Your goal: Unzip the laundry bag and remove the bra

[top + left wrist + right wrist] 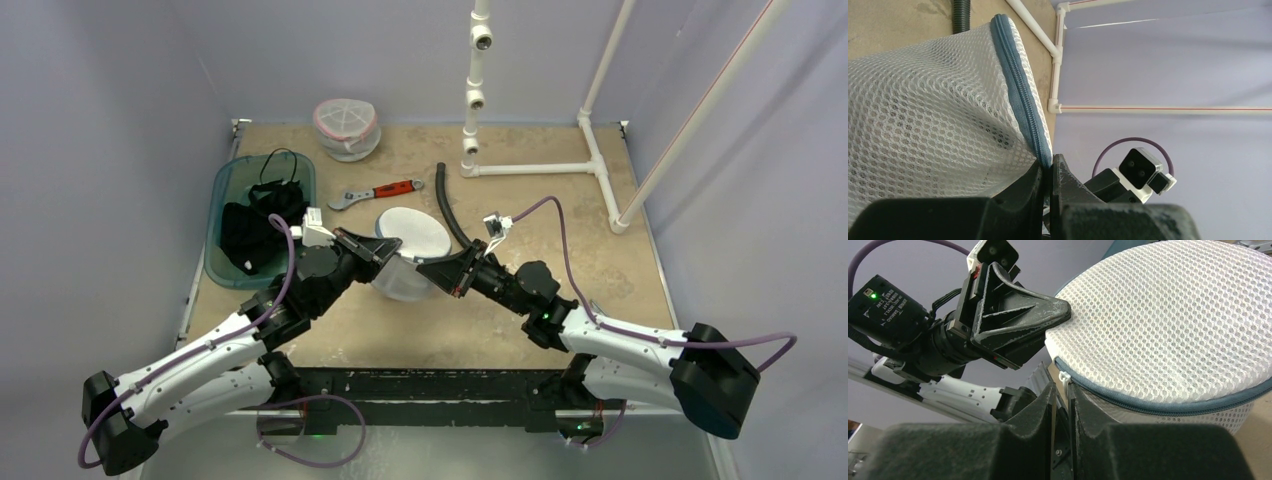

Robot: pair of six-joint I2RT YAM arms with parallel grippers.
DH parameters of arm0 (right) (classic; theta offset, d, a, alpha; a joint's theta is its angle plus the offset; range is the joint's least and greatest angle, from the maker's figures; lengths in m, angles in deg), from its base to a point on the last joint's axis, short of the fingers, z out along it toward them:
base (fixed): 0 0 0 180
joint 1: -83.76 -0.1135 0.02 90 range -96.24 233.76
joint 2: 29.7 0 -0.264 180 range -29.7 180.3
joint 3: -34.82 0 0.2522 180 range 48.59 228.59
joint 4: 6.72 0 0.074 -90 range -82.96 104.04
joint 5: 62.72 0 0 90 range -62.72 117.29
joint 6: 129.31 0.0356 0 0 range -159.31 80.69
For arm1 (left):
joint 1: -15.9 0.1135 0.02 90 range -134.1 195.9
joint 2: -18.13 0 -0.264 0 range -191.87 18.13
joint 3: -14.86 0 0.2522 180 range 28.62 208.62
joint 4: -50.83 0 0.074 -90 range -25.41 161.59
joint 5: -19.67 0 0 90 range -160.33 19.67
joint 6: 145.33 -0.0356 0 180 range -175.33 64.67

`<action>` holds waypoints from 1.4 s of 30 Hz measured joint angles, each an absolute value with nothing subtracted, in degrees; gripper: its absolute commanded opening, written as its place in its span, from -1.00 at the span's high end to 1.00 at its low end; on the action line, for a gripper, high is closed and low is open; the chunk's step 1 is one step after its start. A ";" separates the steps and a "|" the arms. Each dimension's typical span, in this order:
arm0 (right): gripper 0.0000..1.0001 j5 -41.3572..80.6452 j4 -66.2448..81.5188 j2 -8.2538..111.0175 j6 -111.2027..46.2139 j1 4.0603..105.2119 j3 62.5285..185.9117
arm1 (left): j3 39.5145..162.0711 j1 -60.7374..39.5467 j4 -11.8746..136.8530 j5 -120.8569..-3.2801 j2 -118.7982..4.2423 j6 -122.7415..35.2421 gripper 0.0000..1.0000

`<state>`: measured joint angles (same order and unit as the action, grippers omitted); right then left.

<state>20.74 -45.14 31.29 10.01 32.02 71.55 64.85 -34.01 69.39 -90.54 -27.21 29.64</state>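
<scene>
A: Start big. Where is the laundry bag [410,240]?

B: Mid-table, a white mesh drum held up off the table between the two arms. In the top view the left gripper [388,250] meets it at its 9 o'clock and the right gripper [432,270] at about 4 o'clock.

A: How do the jaws stand?

B: The left gripper [1050,167] is clamped tight on the bag's rim, right where the blue zipper [1020,95] runs in. The right gripper [1062,390] is narrow, a thin slot between the fingers.

A: And the pull tab?

B: The small white pull tab [1064,376] sits at 12 o'clock from the right fingertips, at the mouth of that slot. I cannot tell whether it is pinched.

A: So which arm does the unzipping?

B: The right, I'd judge, since it is at the tab. In the right wrist view the closed zipper [1158,407] curves away toward 3 o'clock around the rim, so the pull should follow that arc while the left anchors the bag.

A: The bra?

B: Not visible; the mesh hides what is inside.
</scene>
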 measured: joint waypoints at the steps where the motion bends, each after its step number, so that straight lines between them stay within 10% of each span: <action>1: 0.91 20.74 -45.14 31.29 10.03 32.02 71.55 | 64.85 -34.01 69.37 -90.49 -27.21 29.64 1.00; 42: 1.00 41.02 -8.77 14.66 -4.59 34.16 70.83 | 66.99 -34.01 70.07 -79.02 -30.08 16.57 1.00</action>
